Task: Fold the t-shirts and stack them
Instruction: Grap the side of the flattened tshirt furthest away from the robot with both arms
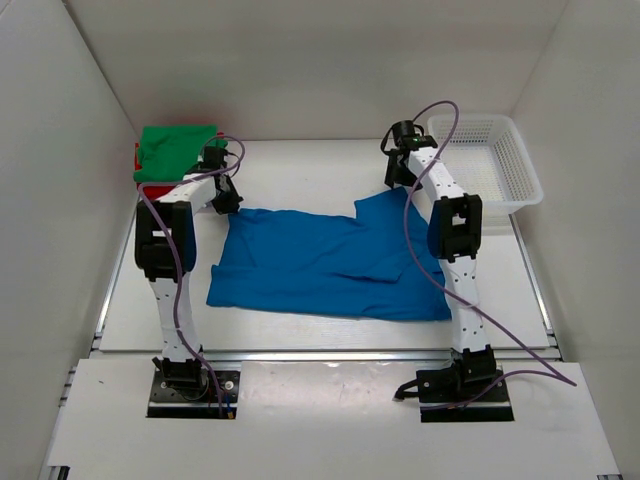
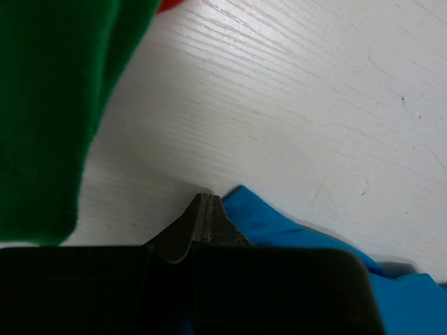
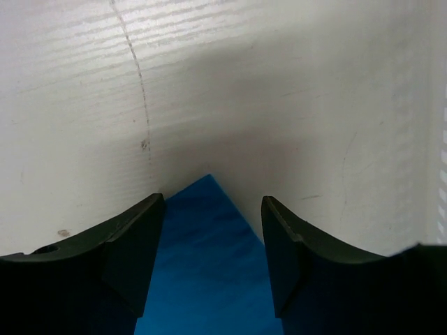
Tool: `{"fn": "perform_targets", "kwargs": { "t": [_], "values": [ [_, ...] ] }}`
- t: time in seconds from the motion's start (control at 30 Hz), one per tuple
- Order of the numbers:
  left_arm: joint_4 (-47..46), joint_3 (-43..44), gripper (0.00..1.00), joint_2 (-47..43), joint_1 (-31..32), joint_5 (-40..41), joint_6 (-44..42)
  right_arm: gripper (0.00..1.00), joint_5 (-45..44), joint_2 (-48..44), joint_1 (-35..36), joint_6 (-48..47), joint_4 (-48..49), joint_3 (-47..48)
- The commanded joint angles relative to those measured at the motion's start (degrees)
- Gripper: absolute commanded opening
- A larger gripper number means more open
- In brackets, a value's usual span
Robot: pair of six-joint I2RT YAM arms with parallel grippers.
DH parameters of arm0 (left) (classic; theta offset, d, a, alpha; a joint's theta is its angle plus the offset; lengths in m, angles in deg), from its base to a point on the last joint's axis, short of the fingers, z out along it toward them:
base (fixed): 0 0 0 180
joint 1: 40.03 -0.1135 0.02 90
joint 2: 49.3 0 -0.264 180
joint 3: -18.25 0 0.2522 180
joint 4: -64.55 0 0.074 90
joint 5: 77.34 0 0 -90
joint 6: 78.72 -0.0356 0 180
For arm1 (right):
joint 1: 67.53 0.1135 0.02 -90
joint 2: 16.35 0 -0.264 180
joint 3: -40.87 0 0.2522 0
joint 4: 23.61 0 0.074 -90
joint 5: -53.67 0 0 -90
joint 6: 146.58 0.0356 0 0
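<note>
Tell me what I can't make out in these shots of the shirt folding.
- Top view: what lies under the green t-shirt; it covers all but a red sliver.
- Left wrist view: whether the shut left gripper pinches the blue t-shirt; its own body hides the contact.
- Top view: the blue t-shirt's right edge, partly behind the right arm.

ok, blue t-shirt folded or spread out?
Spread out: the blue t-shirt lies flat and wide, one sleeve sticking out, unlike the folded green t-shirt back left.
</note>
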Motion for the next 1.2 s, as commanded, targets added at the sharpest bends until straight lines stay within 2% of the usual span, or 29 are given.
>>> {"fn": "perform_targets", "kwargs": {
  "t": [0.0, 0.1, 0.17, 0.23, 0.3, 0.53, 0.63, 0.7, 0.8, 0.97, 1.17],
  "values": [
    [0.04, -0.32, 0.0, -5.0, -0.91, -0.78, -0.54, 0.55, 1.95, 2.03, -0.9, -0.76, -0.95, 3.84],
    [0.21, -0.41, 0.0, -5.09, -0.56, -0.69, -0.63, 0.5, 3.53, 5.54, -0.99, -1.29, -3.4, 10.07],
    [0.13, -0.84, 0.0, -5.18, -0.82, -0.61, -0.54, 0.42, 4.85, 9.39, -1.25, -1.29, -6.64, 17.08],
    [0.13, -1.2, 0.0, -5.44, -0.65, -0.52, -0.81, 0.14, 5.81, 10.81, -1.34, -0.59, -8.93, 20.52],
    [-0.05, -1.64, 0.0, -5.89, -1.26, -0.34, -0.98, 0.0, 5.82, 11.34, -1.52, -0.41, -10.43, 22.73],
    [1.18, 0.12, 0.0, -5.88, -2.93, -0.08, -1.42, 0.0, 5.47, 7.48, -2.65, -1.46, -9.65, 23.26],
    [1.62, 1.0, 0.0, -5.8, -3.2, 0.35, -1.69, 0.02, 7.58, 5.63, -3.71, -1.91, -9.04, 23.0],
    [1.62, 1.0, 0.0, -5.8, -3.02, -0.25, -1.77, 0.21, 9.25, 5.02, -4.41, -2.61, -8.59, 22.56],
    [1.36, 0.74, 0.0, -5.97, -2.76, 0.1, -1.77, 0.33, 9.51, 5.54, -4.5, -2.79, -8.68, 22.13],
    [1.01, -0.32, 0.0, -5.97, -2.58, 0.01, -1.33, 0.4, 9.07, 6.16, -2.75, -2.52, -9.65, 22.3],
    [1.09, -0.32, 0.0, -6.06, -2.67, -0.69, -1.25, 0.58, 9.16, 7.91, -0.81, -1.38, -11.93, 23.18]
  ]
}}
